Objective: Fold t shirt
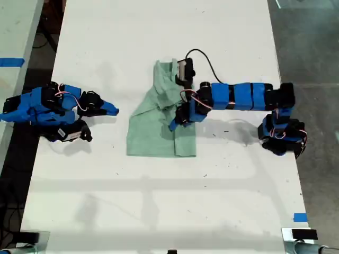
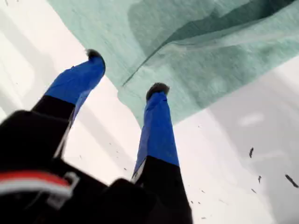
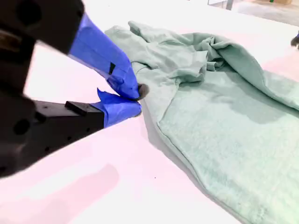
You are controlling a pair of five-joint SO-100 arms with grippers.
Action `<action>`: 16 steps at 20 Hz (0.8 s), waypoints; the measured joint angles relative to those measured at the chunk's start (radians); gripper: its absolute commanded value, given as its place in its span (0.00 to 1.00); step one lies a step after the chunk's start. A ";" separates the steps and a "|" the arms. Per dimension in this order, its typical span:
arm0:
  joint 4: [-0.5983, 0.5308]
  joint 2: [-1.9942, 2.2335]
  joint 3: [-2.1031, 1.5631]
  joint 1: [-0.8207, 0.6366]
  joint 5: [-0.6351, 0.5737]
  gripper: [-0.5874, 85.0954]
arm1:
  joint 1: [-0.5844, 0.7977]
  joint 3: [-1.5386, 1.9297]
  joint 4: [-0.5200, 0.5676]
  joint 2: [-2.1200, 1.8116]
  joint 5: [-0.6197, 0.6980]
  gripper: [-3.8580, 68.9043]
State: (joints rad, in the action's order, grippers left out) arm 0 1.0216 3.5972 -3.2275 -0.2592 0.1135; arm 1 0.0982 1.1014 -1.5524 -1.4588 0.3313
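Note:
The pale mint-green t shirt (image 1: 153, 132) lies partly folded on the white table (image 1: 159, 211), bunched and wrinkled at its far narrow end. My first gripper (image 1: 175, 124) reaches in from the exterior view's right and hangs low over the shirt's folded side. In the first wrist view it (image 2: 126, 72) is open, with both dark fingertips (image 2: 158, 88) at the cloth (image 2: 210, 51) edge and nothing clamped. My second gripper (image 1: 113, 110) rests on the table at the exterior view's left, a short gap from the shirt (image 3: 224, 107). It (image 3: 138, 100) is shut and empty.
A black cable (image 1: 204, 57) loops from the first arm over the table behind the shirt. Blue tape (image 1: 300, 217) marks the table near the exterior view's lower right. Dark floor (image 1: 307, 42) runs along the right edge, and another table (image 1: 16, 32) stands at the left.

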 measured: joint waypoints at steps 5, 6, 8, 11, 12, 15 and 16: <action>0.000 0.000 0.000 0.000 0.000 0.01 | 0.014 0.463 0.052 -0.465 -0.083 0.08; 0.000 0.000 0.000 0.000 0.000 0.01 | 0.029 0.623 0.109 -0.606 -0.104 0.08; 0.000 0.000 0.000 0.000 0.000 0.01 | 0.069 0.963 0.221 -0.927 -0.107 0.08; 0.000 0.000 0.000 0.000 0.000 0.01 | 0.110 1.448 0.321 -1.390 -0.048 0.08; 0.000 0.000 0.000 0.000 0.000 0.01 | 0.114 1.586 0.327 -1.534 -0.023 0.08; 0.002 0.000 0.000 0.000 0.000 0.01 | 0.179 1.911 0.227 -1.970 -0.020 0.08; 0.002 0.000 0.000 0.000 0.000 0.01 | 0.176 1.922 0.227 -1.996 -0.008 0.08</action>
State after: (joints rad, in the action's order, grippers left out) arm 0 1.0232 3.5972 -3.2275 -0.2592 0.1135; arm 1 0.2746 3.0235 -1.3254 -3.4545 0.3237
